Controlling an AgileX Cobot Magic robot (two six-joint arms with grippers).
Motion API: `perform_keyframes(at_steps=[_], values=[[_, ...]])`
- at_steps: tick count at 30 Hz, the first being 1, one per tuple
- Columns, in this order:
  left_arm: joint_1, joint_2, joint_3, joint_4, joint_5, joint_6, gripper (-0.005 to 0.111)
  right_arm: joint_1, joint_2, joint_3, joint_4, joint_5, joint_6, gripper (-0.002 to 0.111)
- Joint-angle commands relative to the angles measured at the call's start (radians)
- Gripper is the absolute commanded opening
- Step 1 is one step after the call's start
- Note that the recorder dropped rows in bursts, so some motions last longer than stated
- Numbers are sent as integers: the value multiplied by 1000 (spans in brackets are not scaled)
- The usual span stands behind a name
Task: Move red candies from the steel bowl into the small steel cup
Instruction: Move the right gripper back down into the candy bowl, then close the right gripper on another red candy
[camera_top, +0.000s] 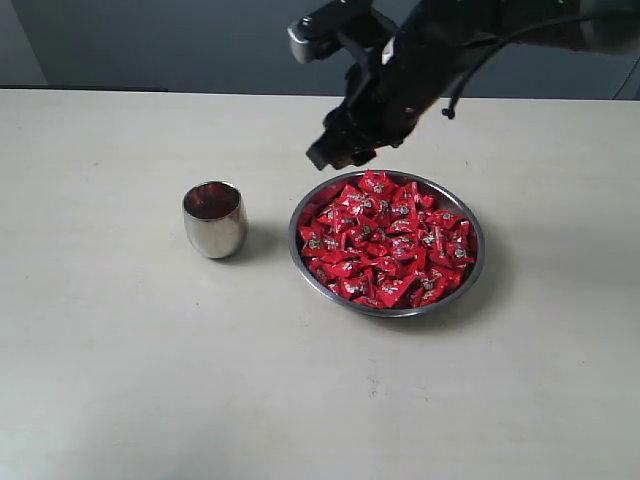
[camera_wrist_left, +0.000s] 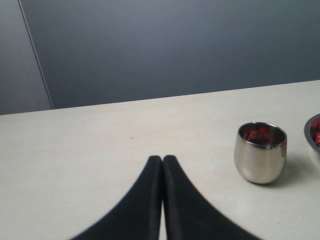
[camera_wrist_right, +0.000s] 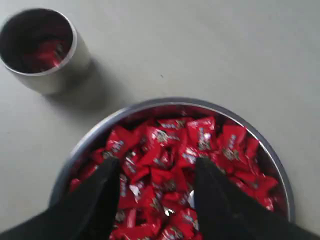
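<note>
Candies (camera_top: 385, 240): red, glossy, with pale print; heaped in the bowl (camera_top: 478, 250) right of centre in the exterior frame. Piled close to the rim, covering the whole floor of the dish. Crowded wrapper against wrapper from the right wrist too, with pinched ends pointing every way.

Bowl: wide, shallow, shiny steel, flat on the bench (camera_top: 120, 380).

Cup (camera_top: 214, 220): upright on the bench, left of centre in the exterior frame. Just beside the bowl but not touching it, with a strip of bare bench between. Red inside; from the right wrist, at least one candy (camera_wrist_right: 47, 52) lying at the bottom.

Right gripper (camera_top: 340, 150): black, reaching down from the top of the exterior frame. Placed at the upper-left part of the bowl's rim, on the side toward the cup. Fingers (camera_wrist_right: 105, 190) part open in the right wrist view, gripping nothing, with only the heap visible through the gap. Hanging over the candies, not touching them.

Left gripper (camera_wrist_left: 162, 159): outside the exterior frame. In the left wrist view, fingers pressed together along their length, with no gap at the tips and nothing pinched. High over bare bench, well apart from the cup. Beyond the cup, only a sliver of the bowl's rim at the picture's edge.

Behind the bench: a plain dark grey-blue wall (camera_wrist_left: 175, 45).
</note>
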Motion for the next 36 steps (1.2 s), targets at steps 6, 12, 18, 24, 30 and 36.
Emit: perform_keyframes(at_steps=[6,12,18,24,30,36], values=[[-3,-4,4,1,-5,-1,0,-120,-62,243,-25,-141,1,46],[-3,-4,4,1,-6,-1,0,-120,-60,288,-54,-146,1,46],[-3,-4,4,1,-6,-1,0,-131,-60,324,-123,-175,56,46],[-3,-4,4,1,-6,-1,0,-205,3,324,-71,-197,75,46],[-3,-4,4,1,-6,-1,0,-208,54,322,122,-217,-93,46],[-3,-4,4,1,-6,-1,0,-214,62,322,146,-221,-107,46]])
